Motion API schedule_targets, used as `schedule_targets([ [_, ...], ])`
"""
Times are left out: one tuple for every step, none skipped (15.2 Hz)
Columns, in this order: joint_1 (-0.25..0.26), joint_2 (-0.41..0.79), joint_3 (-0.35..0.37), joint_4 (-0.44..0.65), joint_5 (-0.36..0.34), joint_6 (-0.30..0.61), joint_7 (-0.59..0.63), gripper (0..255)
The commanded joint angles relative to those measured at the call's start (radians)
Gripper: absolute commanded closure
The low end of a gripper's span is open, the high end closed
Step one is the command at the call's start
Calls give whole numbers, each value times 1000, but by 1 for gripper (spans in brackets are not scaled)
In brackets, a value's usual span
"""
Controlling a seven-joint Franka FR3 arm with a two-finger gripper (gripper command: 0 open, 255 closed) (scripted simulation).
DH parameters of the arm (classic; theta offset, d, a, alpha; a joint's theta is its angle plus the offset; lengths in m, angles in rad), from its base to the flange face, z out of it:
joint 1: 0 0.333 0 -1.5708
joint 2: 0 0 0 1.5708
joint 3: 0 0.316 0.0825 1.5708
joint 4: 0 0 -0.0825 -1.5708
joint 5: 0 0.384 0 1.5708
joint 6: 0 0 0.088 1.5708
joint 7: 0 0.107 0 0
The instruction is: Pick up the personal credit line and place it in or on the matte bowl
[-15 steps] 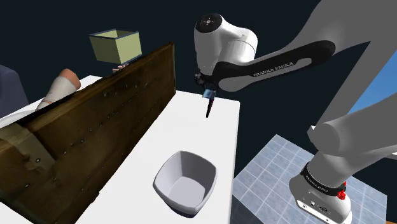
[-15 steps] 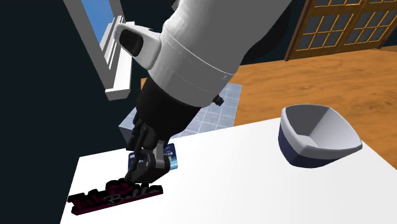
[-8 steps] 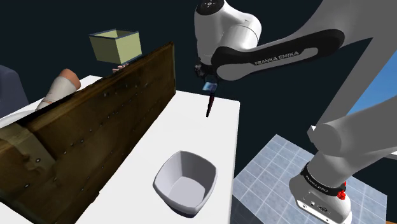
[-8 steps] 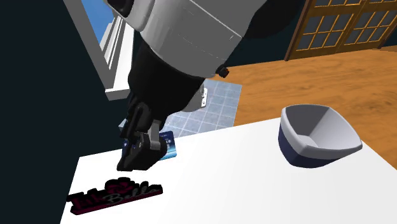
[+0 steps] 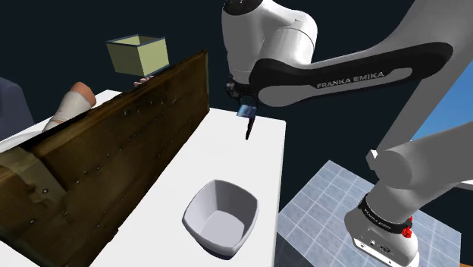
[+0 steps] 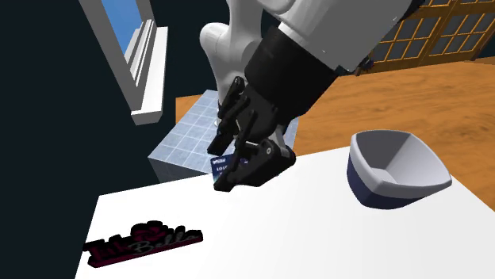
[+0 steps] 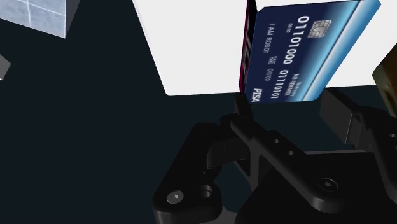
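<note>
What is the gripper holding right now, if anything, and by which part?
A dark blue credit card, pinched by the black gripper at its short end beside the logo; the rest juts out free.

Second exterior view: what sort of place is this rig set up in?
Probably a living room in a house, as rendered: an orange-brown wooden plank floor, brown wooden doors with gridded glass panes, and a white-framed window with blue behind it.

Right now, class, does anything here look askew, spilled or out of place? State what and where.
Nothing is spilled or damaged. The blue credit card sits tilted in the end effector, off the white table; the bowl stands upright, empty.
</note>
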Motion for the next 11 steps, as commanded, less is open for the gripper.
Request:
schedule_targets([
  [24,-18,21,16,23,-40,25,255],
  [34,-25,34,23,33,-58,39,255],
  [43,-32,48,32,42,-77,53,255],
  [51,-37,62,43,51,-95,68,255],
  [58,-42,78,54,60,-114,84,255],
  [63,-45,96,67,69,-133,100,255],
  [67,-48,114,81,76,-152,116,255],
  [69,-50,133,96,84,-171,132,255],
  [70,-51,154,112,91,-190,149,255],
  [69,-51,176,130,97,-209,166,255],
  [66,-51,199,149,104,-228,183,255],
])
